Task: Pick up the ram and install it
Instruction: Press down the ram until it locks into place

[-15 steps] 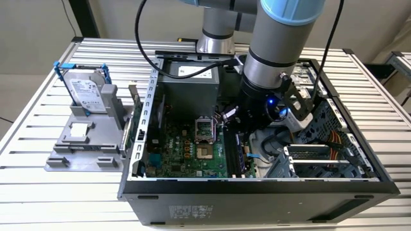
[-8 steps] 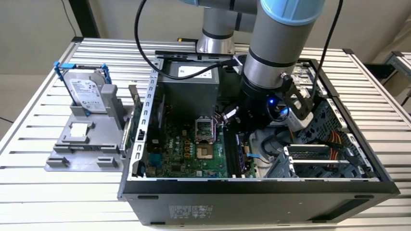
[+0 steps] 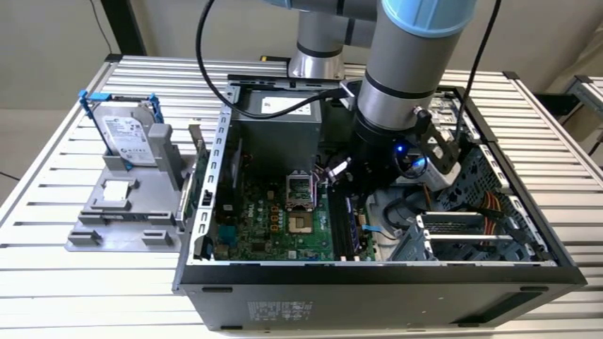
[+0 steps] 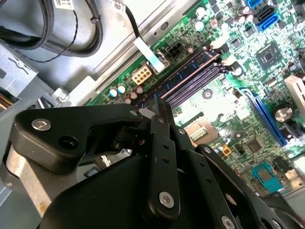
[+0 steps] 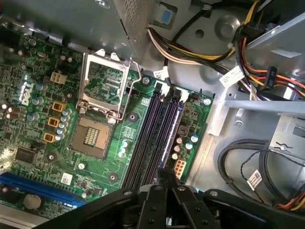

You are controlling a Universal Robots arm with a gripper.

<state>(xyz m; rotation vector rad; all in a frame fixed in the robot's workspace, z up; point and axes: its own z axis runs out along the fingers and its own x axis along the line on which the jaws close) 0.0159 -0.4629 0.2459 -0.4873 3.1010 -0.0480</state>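
A robot arm (image 3: 405,85) reaches down into an open computer case (image 3: 377,282) that lies on a slatted metal bench (image 3: 56,282). In both wrist views the black claw (image 5: 164,177) (image 4: 159,107) hangs low over the memory slots (image 5: 147,138), with its two thin fingers drawn close together and only a narrow gap between them. The ram (image 5: 172,131) (image 4: 190,71) shows edge-on as a thin dark blue strip. It stands in the slot of the row farthest from the processor socket (image 5: 93,136) and runs straight in between the fingertips, so the claw appears to grip its top edge. Whether the stick is pressed fully home cannot be told. The other slots lie just beside the claw, dark and parallel. Beyond them, on the green motherboard (image 5: 47,119), the socket sits open with its metal frame raised. On the claw's other side, past the board's edge, are a white connector (image 5: 179,167) and bare grey case floor. Bundles of yellow, orange and black cables (image 5: 190,55) cross near the far end of the slots, clear of the fingers. In the exterior view a silver hard drive (image 3: 127,138) with blue handles stands upright in a grey stand (image 3: 123,212) on the bench, outside the case and well apart from the claw.
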